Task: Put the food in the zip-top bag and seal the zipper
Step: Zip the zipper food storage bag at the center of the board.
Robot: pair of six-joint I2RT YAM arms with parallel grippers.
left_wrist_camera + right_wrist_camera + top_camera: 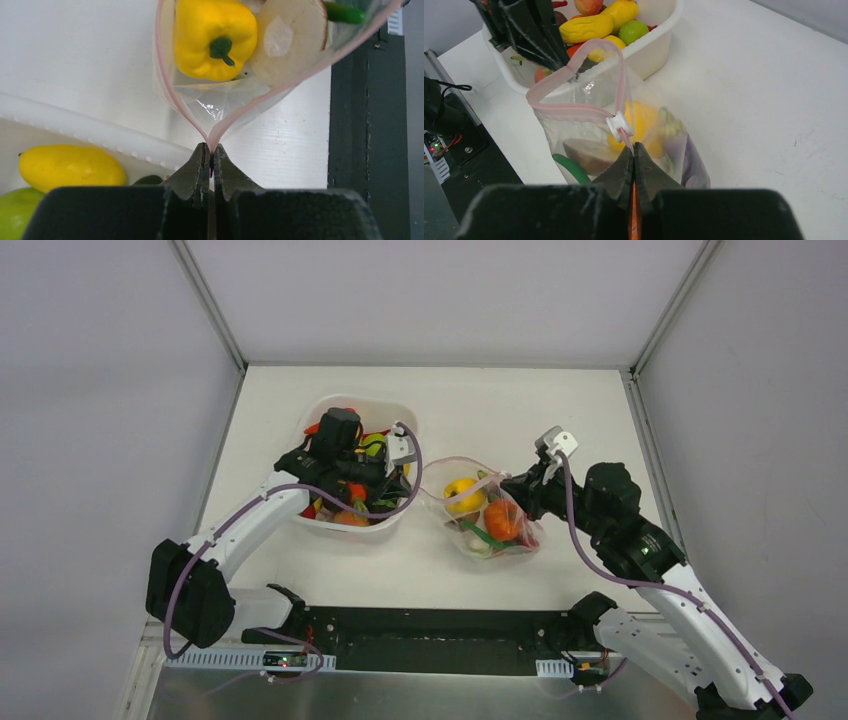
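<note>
Left gripper [211, 150]: jaws closed on the end of the pink zipper [165, 85], where its two strips meet in a point. Right gripper [634, 147]: jaws closed on the zipper at the opposite end, just below the white slider [618, 125]. The exact contact is hidden between the fingers in both wrist views.

The zip-top bag [485, 525] rests on the white table [560, 420], just to the right of the white tub [350, 398], with its mouth held between the two grippers. The strips bow apart, so the mouth stands open.

Hidden or unclear: crinkled film blurs the bag's contents. In the right wrist view a pale brown-edged slice [584, 150], a green curved piece [571, 170], a yellow rounded shape and a purple shape [694, 160] can be separated; what each is cannot be told. The left arm covers much of the tub from above.

Differences between views: the left wrist view looks into the mouth and shows a yellow bell pepper [215, 35] with a green stem. The overhead view adds an orange fruit [503, 520] beside it. In the tub, the left wrist view shows a yellow fruit [70, 165] and a green apple [15, 212], both cut off by the gripper body.

Writing: none can be read; the white piece [395, 20] at the frame edge shows marks too small to make out, and whether they are print cannot be told.
</note>
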